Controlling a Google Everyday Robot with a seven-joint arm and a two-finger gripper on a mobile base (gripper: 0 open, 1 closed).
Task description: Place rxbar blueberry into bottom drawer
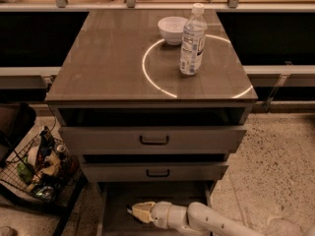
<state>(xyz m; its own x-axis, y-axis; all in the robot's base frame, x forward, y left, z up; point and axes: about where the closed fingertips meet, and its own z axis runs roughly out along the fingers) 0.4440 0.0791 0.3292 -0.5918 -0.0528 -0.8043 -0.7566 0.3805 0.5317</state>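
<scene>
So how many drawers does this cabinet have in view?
3: the top drawer under the tabletop, the middle drawer below it, and the bottom drawer, lowest and pulled out, with the tool over it.

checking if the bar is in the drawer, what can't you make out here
- Bar: cannot be made out for certain in the camera view; it may be hidden by the gripper.
- Gripper: low over the bottom drawer; whether it holds anything cannot be told.
- Bottom drawer: its front is cut off by the lower edge, and the arm covers part of its floor.
- Basket items: too small and dim to name.
</scene>
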